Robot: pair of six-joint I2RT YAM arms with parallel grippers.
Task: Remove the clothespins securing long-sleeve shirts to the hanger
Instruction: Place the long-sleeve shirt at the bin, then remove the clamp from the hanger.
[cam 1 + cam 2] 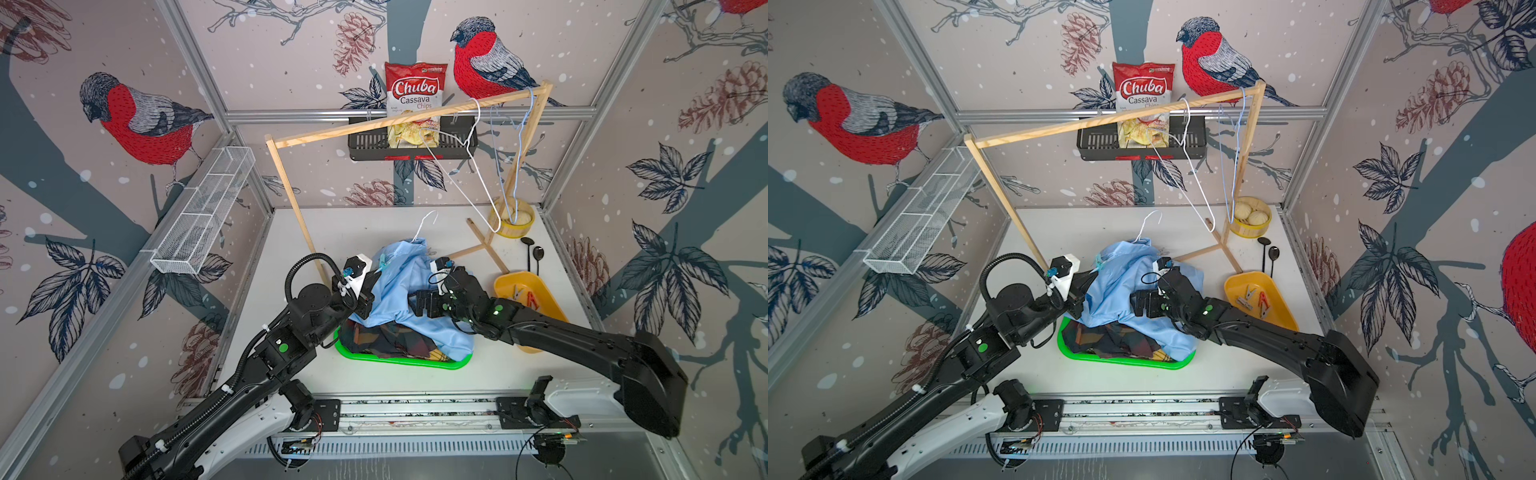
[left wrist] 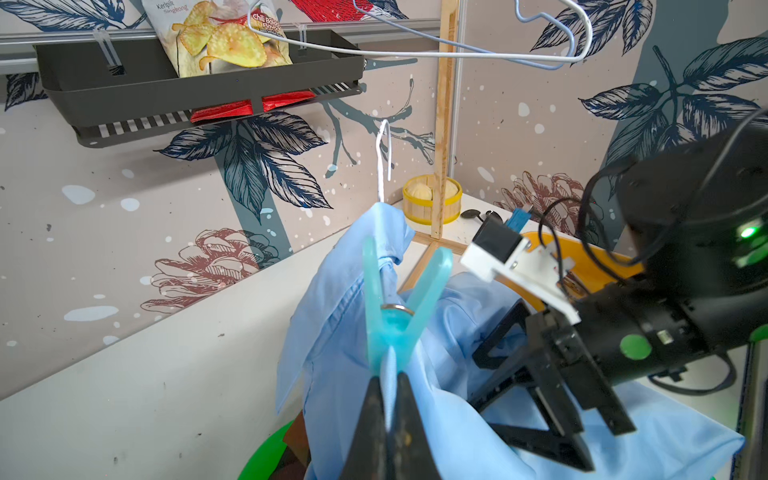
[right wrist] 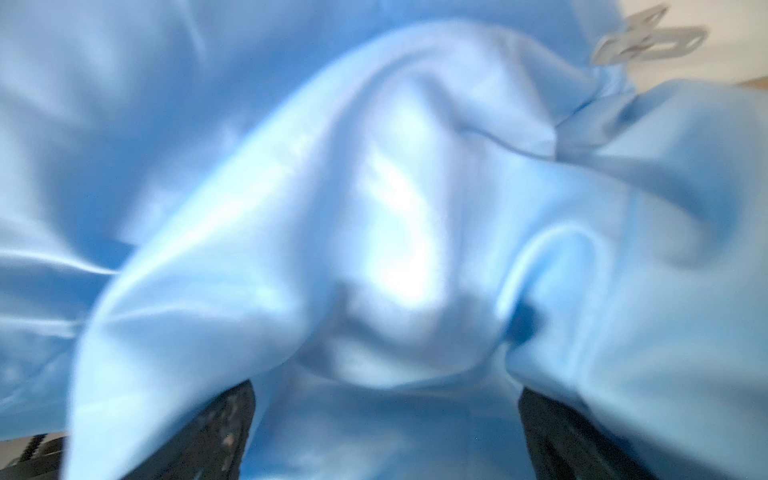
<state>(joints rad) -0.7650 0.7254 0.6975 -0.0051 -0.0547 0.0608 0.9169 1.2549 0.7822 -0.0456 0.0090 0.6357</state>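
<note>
A: Entry one, hidden parts. What do we list?

B: Light blue shirt (image 1: 399, 286), heaped over a green tray (image 1: 399, 362) on the bench. It covers most of a dark plaid shirt (image 1: 386, 338). Of a yellow plaid shirt (image 1: 437, 355) we see only a sliver. White hanger (image 1: 424, 226): the hook shows, the rest is under cloth.

A: Clothespins?

B: Teal clothespin (image 2: 392, 320), clipped on the blue shirt's bunched cloth below the hook. Grey clothespin (image 3: 648, 37), on another fold, blurred in the right wrist view. Yellow tray (image 1: 1281, 301), apart from the shirts, holds one red clothespin (image 1: 1263, 301) with pale clothespins (image 1: 1246, 297) beside it. We cannot count those surely.

A: Tools?

B: Left tool (image 2: 388, 388): tips together, clamped on a strip of the blue shirt just below the teal clothespin. In both top views its tips are hidden by its own camera and the cloth. Right tool (image 1: 420, 305): fingers (image 3: 224, 432) apart, cloth bulging between them, out of focus.

A: Writing?

B: Snack bag (image 1: 415, 91) in the black basket (image 1: 457, 151): "Chuba Cassava Chips". The left wrist view adds "Chili Balado", with the bag's top cut off. We cannot read the smaller print.
</note>
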